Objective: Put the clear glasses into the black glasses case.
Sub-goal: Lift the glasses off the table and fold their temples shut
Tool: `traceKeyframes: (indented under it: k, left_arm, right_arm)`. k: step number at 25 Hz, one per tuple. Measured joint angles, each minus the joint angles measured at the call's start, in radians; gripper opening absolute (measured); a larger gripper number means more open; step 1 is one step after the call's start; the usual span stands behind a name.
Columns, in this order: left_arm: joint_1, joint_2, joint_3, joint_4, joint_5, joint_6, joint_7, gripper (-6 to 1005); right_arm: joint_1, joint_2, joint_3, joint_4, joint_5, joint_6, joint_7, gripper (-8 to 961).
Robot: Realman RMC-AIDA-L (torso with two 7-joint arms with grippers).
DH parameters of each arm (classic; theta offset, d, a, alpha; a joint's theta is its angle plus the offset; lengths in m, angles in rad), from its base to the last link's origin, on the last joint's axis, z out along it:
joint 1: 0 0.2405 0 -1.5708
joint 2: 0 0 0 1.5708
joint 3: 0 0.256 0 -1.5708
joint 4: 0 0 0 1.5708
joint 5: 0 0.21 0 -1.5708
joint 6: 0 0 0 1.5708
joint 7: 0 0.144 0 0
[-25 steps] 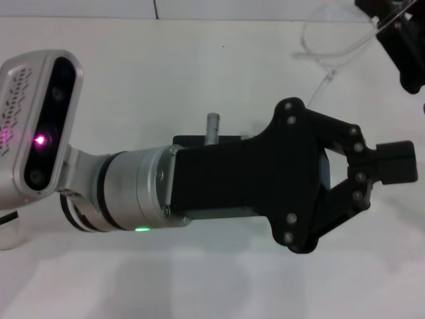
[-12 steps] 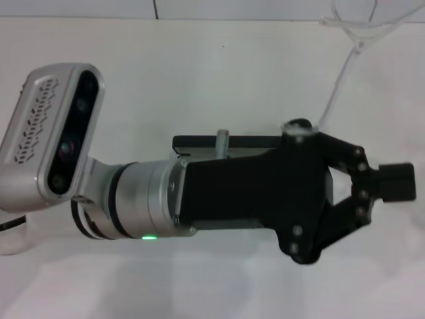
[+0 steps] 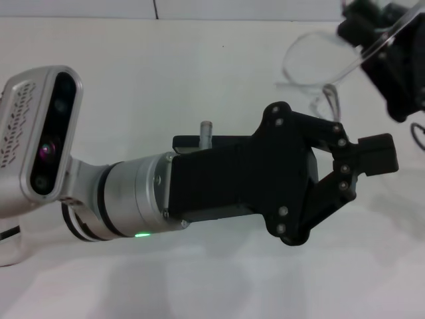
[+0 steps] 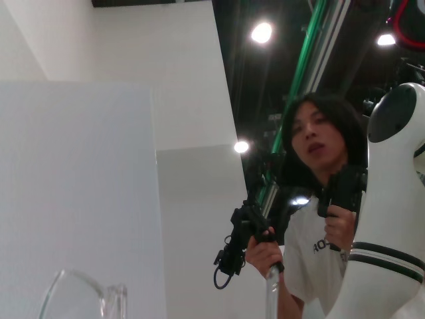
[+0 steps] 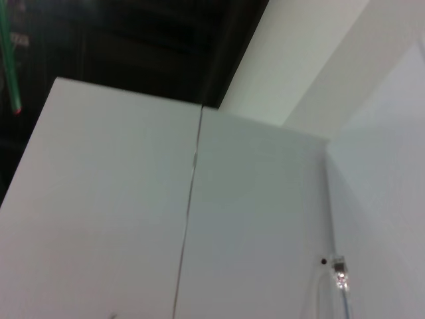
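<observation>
Holding clear glasses [image 3: 312, 63] at table's [image 3: 133, 73] far-right edge, right gripper [image 3: 388, 50] clamped; left gripper [image 3: 375, 154] together.

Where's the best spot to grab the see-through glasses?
Probably the thin straight arm, coming from the robot's right. The right end effector holds the glasses there now, and the curved lens looks harder to pinch.

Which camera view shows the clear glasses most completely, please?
The head view: the clear glasses appear almost whole, one arm held by the right claw. The left wrist view catches only a lens edge; the right wrist view only a thin arm tip.
</observation>
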Motion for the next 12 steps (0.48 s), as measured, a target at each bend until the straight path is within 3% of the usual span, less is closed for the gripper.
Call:
traceKeyframes:
  k: [12]
  left_arm:
    - [-0.001, 0.002, 0.000, -0.016, -0.008, -0.004, -0.005, 44]
  right_arm:
    - [-0.005, 0.000, -0.033, -0.011, 0.071, 0.019, -0.024, 126]
